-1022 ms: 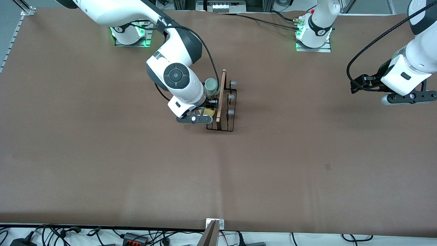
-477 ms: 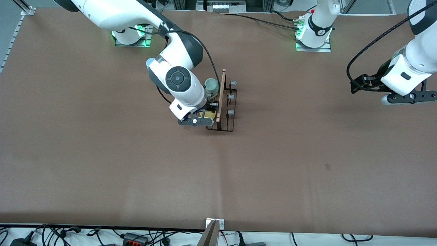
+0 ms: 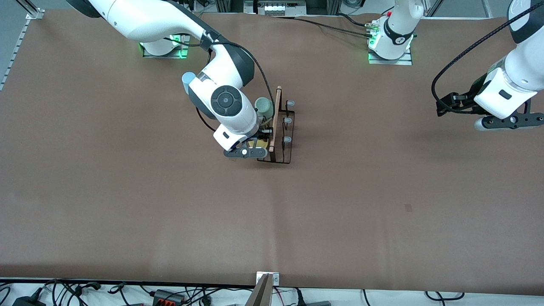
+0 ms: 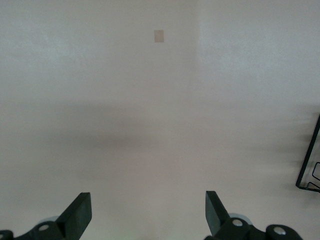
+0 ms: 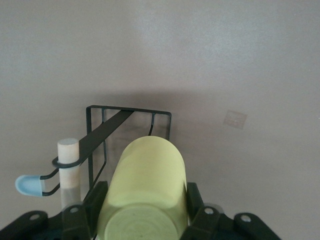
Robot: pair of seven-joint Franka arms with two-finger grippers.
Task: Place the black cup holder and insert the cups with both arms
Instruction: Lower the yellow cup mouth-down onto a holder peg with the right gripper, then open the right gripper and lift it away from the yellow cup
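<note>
My right gripper [image 5: 145, 212] clamps the yellow cup [image 5: 145, 187] sideways over the black cup holder [image 3: 280, 140], lining it with a peg. My left gripper [image 4: 145, 215] waits spread wide, empty, over bare table [image 3: 382, 191] at the left arm's end.

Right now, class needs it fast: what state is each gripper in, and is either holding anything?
Left gripper: open, empty, waiting over bare table at its own end.
Right gripper: shut on the yellow cup, over the black cup holder.
</note>
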